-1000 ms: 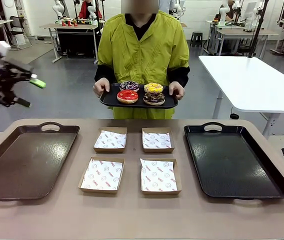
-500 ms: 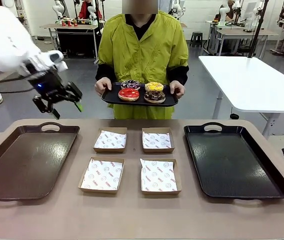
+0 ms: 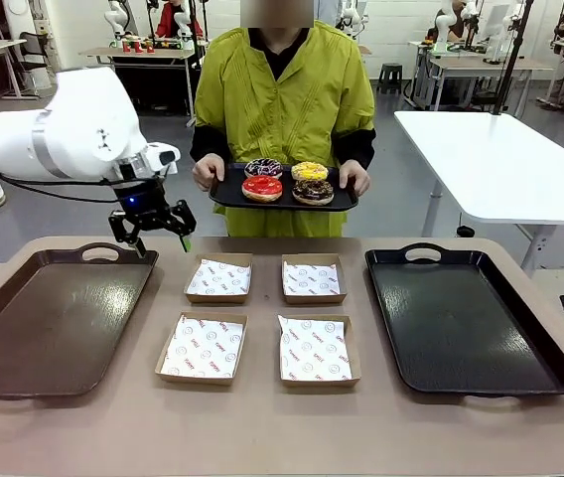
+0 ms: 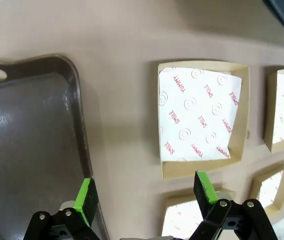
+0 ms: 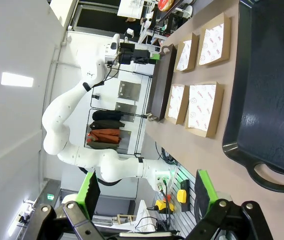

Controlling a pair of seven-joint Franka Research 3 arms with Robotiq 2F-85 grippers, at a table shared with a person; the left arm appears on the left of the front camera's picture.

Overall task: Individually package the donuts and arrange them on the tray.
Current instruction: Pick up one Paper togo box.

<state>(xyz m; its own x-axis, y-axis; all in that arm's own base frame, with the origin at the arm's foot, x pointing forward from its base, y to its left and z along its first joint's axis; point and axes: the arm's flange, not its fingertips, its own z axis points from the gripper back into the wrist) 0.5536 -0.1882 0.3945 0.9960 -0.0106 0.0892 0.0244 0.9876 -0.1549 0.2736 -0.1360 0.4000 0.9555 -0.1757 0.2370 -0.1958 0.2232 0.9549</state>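
Across the table a person holds a small black serving tray [image 3: 224,196] with both hands. On it lie the donuts: a glossy red one [image 3: 262,188], a yellow-sprinkled one [image 3: 309,171], a drizzled chocolate one [image 3: 263,167] and a dark chocolate one [image 3: 313,192]. My left gripper [image 3: 163,241] hangs open above the table's far edge, between the left black tray [image 3: 54,318] and the far-left cardboard box [image 3: 218,277]. In the left wrist view its gripper [image 4: 145,194] stands open over bare table beside that box [image 4: 202,117]. My right gripper [image 5: 148,189] is open and holds nothing.
Two more paper-lined cardboard boxes [image 3: 204,348] [image 3: 314,348] lie near me, and one more [image 3: 313,278] lies behind them, all mid-table. A large black tray [image 3: 471,318] lies at the right, also in the right wrist view [image 5: 272,90]. A white table [image 3: 500,159] stands behind.
My left arm has swung in from the far left and come down toward the table's far edge near the left tray. The person has shifted the donut tray slightly to the right.
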